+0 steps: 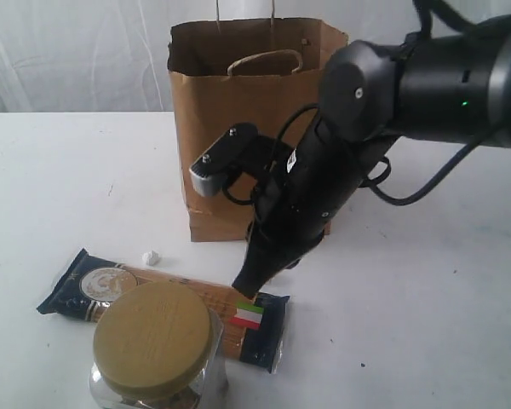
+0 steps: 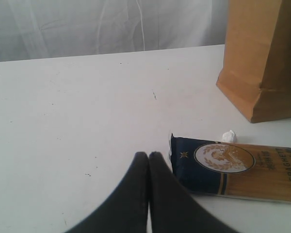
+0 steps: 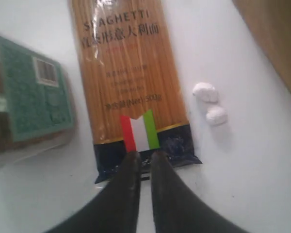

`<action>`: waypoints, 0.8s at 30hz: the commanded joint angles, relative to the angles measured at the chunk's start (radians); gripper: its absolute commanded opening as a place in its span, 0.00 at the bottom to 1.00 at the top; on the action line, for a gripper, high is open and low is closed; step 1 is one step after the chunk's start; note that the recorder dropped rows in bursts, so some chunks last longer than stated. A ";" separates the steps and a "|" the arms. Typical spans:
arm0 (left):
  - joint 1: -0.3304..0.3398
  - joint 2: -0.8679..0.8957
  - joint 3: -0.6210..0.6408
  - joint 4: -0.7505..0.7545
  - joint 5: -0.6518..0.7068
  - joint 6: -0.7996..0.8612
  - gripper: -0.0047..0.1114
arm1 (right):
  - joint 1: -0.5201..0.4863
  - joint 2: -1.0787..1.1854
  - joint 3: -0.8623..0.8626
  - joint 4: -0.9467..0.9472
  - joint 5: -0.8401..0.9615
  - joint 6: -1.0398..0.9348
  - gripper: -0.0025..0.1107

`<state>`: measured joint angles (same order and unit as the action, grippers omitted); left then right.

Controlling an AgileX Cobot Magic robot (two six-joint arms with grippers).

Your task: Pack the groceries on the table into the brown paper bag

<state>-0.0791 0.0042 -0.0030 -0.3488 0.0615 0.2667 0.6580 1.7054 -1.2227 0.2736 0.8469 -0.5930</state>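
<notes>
Slip risk: right hand (image 3: 144,156) moved nearly closed above flag end of navy spaghetti packet (image 3: 128,73), flat on bench (image 1: 426,324) by brown paper bag (image 1: 221,111); no grip yet. An edge pinch later could let go.

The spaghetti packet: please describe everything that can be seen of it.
The spaghetti packet lies flat on the white table, near the paper bag. It is long, of glossy film: navy ends, a clear middle showing the pasta, a round gold emblem at one end, an Italian flag at the other. The right end effector points at the flag end, fingers nearly together; the packet is not gripped yet. A jar hides part of it.
</notes>
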 commanded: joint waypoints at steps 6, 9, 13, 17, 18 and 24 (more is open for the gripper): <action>-0.005 -0.004 0.003 -0.010 -0.001 0.002 0.04 | -0.002 0.149 0.003 -0.050 -0.199 0.000 0.35; -0.005 -0.004 0.003 -0.010 -0.001 0.002 0.04 | -0.002 0.178 0.003 -0.050 -0.300 0.066 0.35; -0.005 -0.004 0.003 -0.010 -0.001 0.002 0.04 | -0.002 0.210 0.003 -0.088 -0.383 0.174 0.35; -0.005 -0.004 0.003 -0.010 -0.001 0.002 0.04 | -0.002 0.252 0.003 -0.161 -0.382 0.242 0.35; -0.005 -0.004 0.003 -0.010 -0.001 0.002 0.04 | -0.002 0.263 0.003 -0.168 -0.373 0.244 0.35; -0.005 -0.004 0.003 -0.010 -0.001 0.002 0.04 | -0.002 0.291 0.003 -0.180 -0.358 0.244 0.35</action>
<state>-0.0791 0.0042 -0.0030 -0.3488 0.0615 0.2667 0.6580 1.9922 -1.2227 0.1055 0.4879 -0.3582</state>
